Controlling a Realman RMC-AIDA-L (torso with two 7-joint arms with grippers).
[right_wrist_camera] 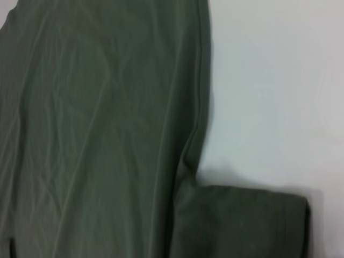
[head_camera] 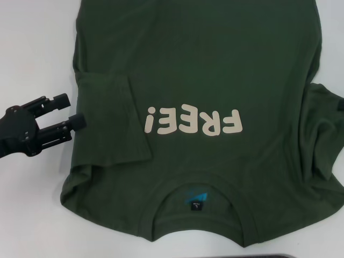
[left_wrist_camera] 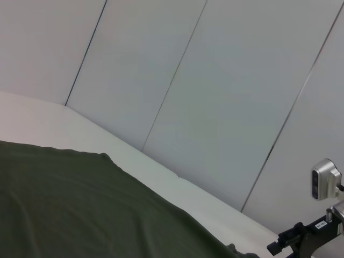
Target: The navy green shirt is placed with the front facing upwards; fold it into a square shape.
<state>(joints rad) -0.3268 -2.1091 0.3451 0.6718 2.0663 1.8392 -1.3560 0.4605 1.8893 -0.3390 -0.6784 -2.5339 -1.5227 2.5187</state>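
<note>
Shirt, navy green (head_camera: 215, 64): short-sleeved T-shirt spread flat on the white bench (head_camera: 32, 48), front face upward. Collar (head_camera: 199, 191) lies at the near edge, toward the robot; body runs away from the robot and out of the head view at the far side.

Lettering (head_camera: 193, 121): cream "FREE!" across the chest, reading upside down from the head view.

Neck tag (head_camera: 197, 201): small dark label inside the collar, with a blue mark just above it.

Left sleeve (head_camera: 110, 118): folded inward, lying on top of the shirt body, its hem running beside the end of the lettering. Cloth at the shoulder below it shows soft wrinkles.

Right sleeve (head_camera: 322, 123): not folded, bunched and rumpled at the shirt's right edge. In the right wrist view the sleeve (right_wrist_camera: 242, 223) juts sideways from the shirt's side seam over the pale bench (right_wrist_camera: 274, 80).

Left claw (head_camera: 70, 113): black, two fingers parted with a clear gap between them, holding nothing. Positioned over the bench just beside the shirt's left edge, level with the folded sleeve, one fingertip close to the fabric in the image; contact cannot be told.

Right claw (left_wrist_camera: 285, 244): a black part seen far off in the left wrist view, at the far side of the shirt (left_wrist_camera: 80, 204); open or closed cannot be told. A grey panelled wall (left_wrist_camera: 215, 80) stands behind the bench.
</note>
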